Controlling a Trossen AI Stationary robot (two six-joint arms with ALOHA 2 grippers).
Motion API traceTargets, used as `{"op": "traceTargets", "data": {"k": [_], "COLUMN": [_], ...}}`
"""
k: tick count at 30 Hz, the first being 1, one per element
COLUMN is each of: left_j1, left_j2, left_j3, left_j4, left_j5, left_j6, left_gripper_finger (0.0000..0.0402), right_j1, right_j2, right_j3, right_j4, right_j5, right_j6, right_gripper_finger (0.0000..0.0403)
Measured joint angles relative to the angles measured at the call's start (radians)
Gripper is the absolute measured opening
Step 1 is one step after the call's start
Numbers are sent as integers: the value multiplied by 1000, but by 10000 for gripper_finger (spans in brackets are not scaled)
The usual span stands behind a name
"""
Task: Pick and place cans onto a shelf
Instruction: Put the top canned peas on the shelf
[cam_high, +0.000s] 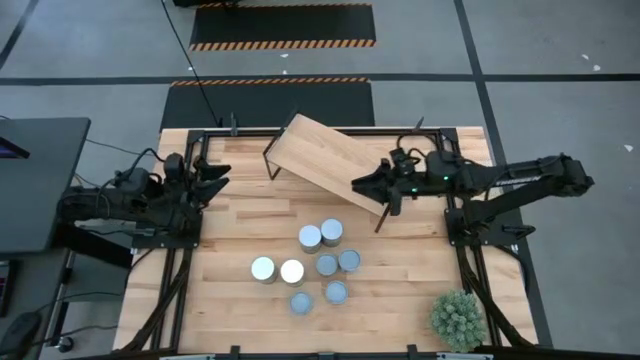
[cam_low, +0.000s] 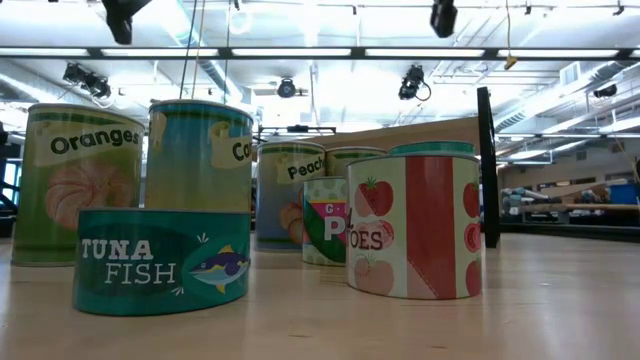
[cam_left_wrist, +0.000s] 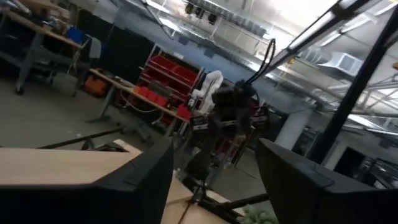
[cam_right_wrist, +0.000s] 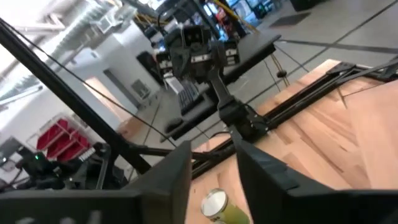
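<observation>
Cans (cam_high: 318, 265) cluster well apart from both grippers.

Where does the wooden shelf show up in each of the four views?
High view: the shelf lies askew at the table's far edge, between both arms.
Low view: its pale edge peeks above the cans, beside a dark leg.
Left wrist view: a pale wooden board shows behind the fingers; probably the shelf.
Right wrist view: cannot tell.
Shared landmark: the cans, also in the high view.
</observation>
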Motion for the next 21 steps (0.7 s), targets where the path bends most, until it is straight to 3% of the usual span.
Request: {"op": "traceTargets", "data": {"k": [8, 16, 21], "left_j1": [0, 0, 0], "left_j2": [-3, -3, -3], "left_j3": [49, 130, 144], "left_j4": [-95, -308, -345], "left_j5": [103, 161, 185], "left_j6": [-2, -7, -8], "left_gripper_finger": [247, 247, 247], "right_j1": [42, 93, 111], "right_j2": [143, 277, 367], "right_j3": [97, 263, 398], "right_j4": [-11, -153, -309], "right_j5": [10, 66, 82], "right_j6": [-6, -87, -149], "right_gripper_finger": [205, 212, 212]}}
